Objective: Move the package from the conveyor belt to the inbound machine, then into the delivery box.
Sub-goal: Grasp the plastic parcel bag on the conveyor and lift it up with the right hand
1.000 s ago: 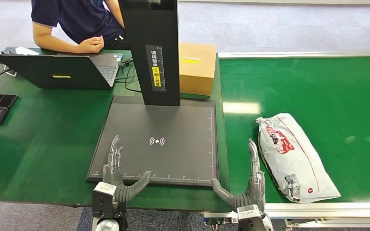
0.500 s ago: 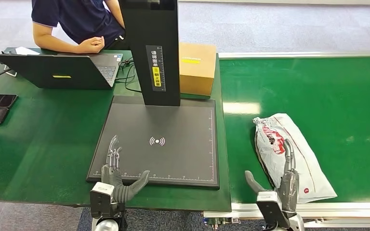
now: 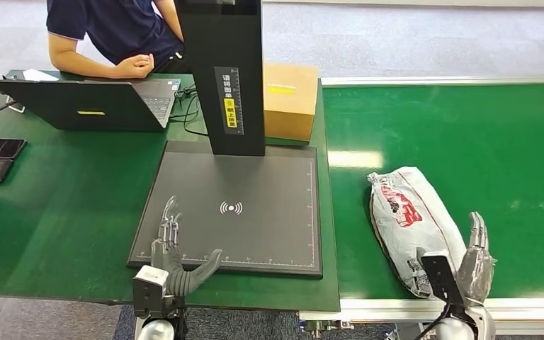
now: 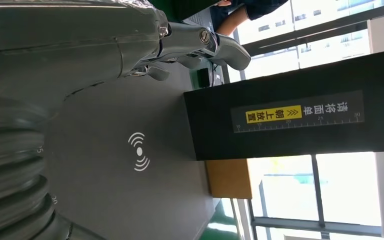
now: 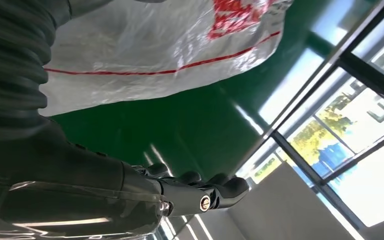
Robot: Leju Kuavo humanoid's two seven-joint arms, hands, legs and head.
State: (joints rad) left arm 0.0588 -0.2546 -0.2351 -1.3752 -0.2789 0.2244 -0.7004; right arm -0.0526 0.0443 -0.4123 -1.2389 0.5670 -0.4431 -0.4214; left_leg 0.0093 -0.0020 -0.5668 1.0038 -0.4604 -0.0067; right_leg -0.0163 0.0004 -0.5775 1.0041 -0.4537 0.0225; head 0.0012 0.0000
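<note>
White package (image 3: 411, 223) beside right robot hand (image 3: 474, 258)

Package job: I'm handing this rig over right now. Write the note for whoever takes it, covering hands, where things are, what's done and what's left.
Left hand: open, holding nothing, over the near edge of the inbound machine's dark plate.
Right hand: open, at the near right end of the package; no grip visible yet.
Package: white bag with red print, lying on the green conveyor belt, to the right of the plate.
Cardboard box: behind the machine's column, presumably the delivery box.
Done: nothing moved yet.
Left: grip the package, place it on the plate, then put it in the box.
</note>
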